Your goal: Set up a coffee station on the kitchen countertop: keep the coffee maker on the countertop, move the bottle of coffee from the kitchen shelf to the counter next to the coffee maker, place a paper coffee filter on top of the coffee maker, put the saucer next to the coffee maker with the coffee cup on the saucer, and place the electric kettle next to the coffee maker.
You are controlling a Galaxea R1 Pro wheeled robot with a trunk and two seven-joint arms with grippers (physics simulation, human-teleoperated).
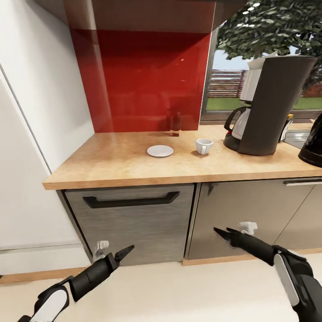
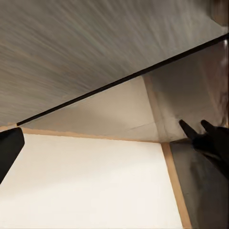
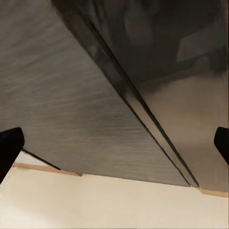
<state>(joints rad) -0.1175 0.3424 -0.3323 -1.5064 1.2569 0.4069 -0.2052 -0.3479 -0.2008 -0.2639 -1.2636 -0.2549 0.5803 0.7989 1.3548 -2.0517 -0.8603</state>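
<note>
step: cup onto saucer, i judge | cup (image 1: 204,146) between saucer (image 1: 160,151) and coffee maker (image 1: 273,105), kettle (image 1: 313,143) beyond it | left gripper (image 1: 120,255) and right gripper (image 1: 222,233) low, released, empty | next: i raise right to cup

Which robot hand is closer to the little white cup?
Right. The right gripper hangs low, just right of the cup; the left gripper sits lower, farther left.

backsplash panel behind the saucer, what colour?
Glossy deep red backsplash panel, behind the saucer; the head view shows it best.
</note>
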